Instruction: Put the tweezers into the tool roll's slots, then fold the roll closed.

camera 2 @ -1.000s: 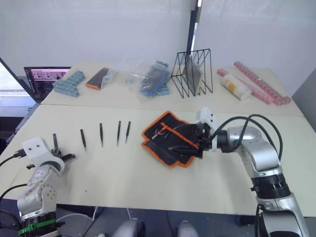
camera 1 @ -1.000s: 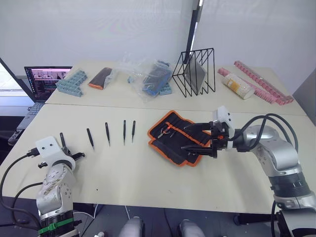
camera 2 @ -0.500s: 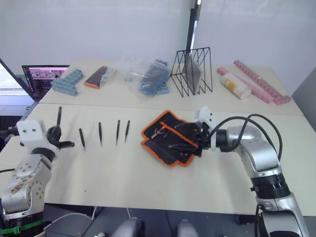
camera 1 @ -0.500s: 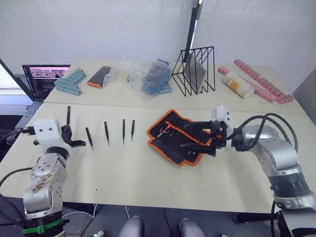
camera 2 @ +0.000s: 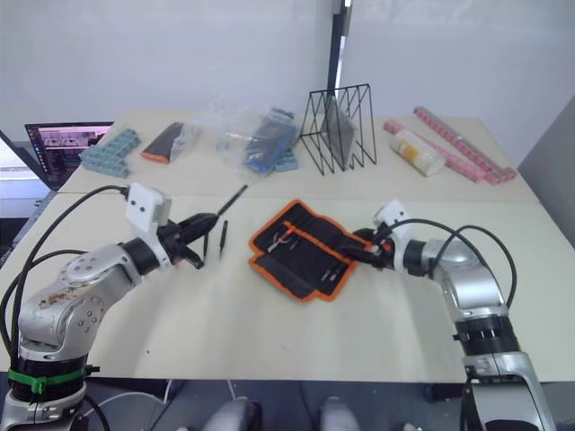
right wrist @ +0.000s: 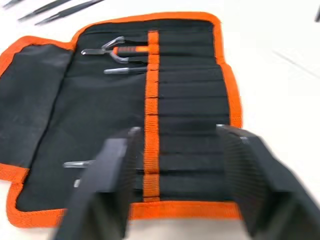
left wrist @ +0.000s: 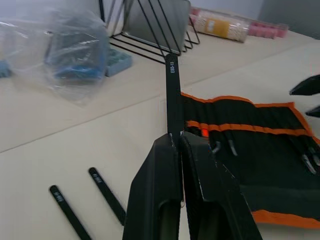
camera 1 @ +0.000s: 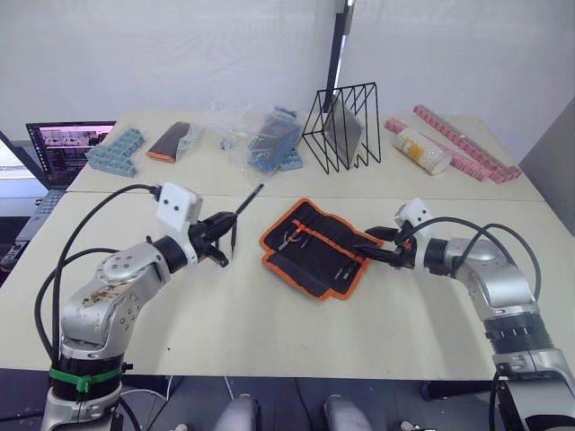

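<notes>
The tool roll [camera 1: 313, 248] lies open on the table's middle, black with orange edging, its slots [right wrist: 186, 100] facing up. My left gripper [camera 1: 221, 235] hovers just left of the roll, shut on one black tweezers [left wrist: 173, 92] that points up toward the roll. Two more tweezers [left wrist: 107, 194] lie on the table beneath that gripper; my arm hides whatever lies further left. My right gripper [camera 1: 370, 244] is at the roll's right edge, open and holding nothing, its fingers [right wrist: 106, 186] spread over the lower slots.
A few silver tools [right wrist: 116, 51], one with an orange grip, sit in the roll's slots. A black wire rack [camera 1: 343, 126], plastic bags [camera 1: 260, 136], blue trays [camera 1: 112, 153], a laptop [camera 1: 63, 148] and pink strips [camera 1: 463, 153] line the far side of the table.
My left arm swung from the table's left end to beside the roll, carrying the tweezers. My right gripper drew back to the roll's right edge. The camera shifted too.
</notes>
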Controlling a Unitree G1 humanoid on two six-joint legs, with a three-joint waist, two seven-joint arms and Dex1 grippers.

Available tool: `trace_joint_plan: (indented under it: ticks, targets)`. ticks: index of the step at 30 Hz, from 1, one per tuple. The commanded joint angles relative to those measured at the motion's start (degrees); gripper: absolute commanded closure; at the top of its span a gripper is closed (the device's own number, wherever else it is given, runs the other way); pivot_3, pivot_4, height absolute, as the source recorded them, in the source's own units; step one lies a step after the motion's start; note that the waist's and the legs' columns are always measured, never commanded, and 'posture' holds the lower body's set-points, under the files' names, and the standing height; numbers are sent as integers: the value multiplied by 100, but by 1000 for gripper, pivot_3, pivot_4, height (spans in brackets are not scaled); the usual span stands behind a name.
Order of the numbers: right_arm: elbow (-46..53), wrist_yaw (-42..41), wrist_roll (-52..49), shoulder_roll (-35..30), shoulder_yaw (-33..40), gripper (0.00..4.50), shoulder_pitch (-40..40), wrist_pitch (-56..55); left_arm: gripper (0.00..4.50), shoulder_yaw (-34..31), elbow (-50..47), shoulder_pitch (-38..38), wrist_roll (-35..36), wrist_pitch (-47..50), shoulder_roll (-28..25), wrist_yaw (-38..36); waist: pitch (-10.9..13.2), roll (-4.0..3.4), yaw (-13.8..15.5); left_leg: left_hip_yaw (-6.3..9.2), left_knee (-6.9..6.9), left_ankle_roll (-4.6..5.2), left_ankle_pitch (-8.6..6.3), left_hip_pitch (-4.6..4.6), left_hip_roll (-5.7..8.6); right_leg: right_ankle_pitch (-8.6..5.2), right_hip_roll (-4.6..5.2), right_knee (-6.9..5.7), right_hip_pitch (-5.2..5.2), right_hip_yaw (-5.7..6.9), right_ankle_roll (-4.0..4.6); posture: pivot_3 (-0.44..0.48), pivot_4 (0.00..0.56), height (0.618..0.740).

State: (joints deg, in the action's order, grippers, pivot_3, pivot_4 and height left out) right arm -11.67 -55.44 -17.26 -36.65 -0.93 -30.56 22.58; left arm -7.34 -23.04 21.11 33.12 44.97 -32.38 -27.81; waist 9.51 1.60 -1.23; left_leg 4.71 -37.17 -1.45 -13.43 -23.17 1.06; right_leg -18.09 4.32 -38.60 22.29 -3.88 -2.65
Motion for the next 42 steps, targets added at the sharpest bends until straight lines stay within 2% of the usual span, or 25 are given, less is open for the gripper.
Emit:
trace_joint_plan:
  ticks: [1,4,5,15,23,31,42]
  targets:
    - [-32,27,-81,155,154,3250,117,-235,4500,194,-184,228,253,326,-33,-165,0,0,6,0,-2,0,0,-1,0,0,-1,0,0,1,0,0,150,739]
    - [-98,66,-35,317,129,4291,197,-320,4500,658,-150,327,99,555,-92,-234,0,0,7,-1,-8,1,0,1,3,0,2,-7,-2,-1,0,0,150,739]
    - [-100,65,-43,369,122,4490,209,-318,4500,798,-89,430,60,689,-24,-144,0,0,9,0,-11,1,1,0,3,0,2,-9,-2,-1,0,0,150,739]
    - [-475,424,364,592,-68,4490,302,-349,4500,1537,469,1320,-573,1310,774,645,0,0,41,1,-61,2,0,-5,8,0,-1,-42,-5,0,-2,0,150,739]
    - [-557,518,445,695,-106,4490,462,-362,4500,1752,958,1641,-748,1689,1276,826,0,0,35,0,-64,2,0,-2,7,0,-2,-45,-8,0,-2,0,150,739]
    - [-424,643,426,788,-102,4490,594,-344,4500,2080,1182,1515,-1129,1888,1568,1071,-1,0,32,0,-67,2,0,2,7,0,-3,-47,-13,0,-2,0,150,739]
    - [-215,762,396,853,-84,4490,730,-274,4500,1811,968,1165,-1356,1772,1842,1305,-1,0,34,1,-67,2,0,3,6,0,-2,-49,-14,0,-2,0,150,739]
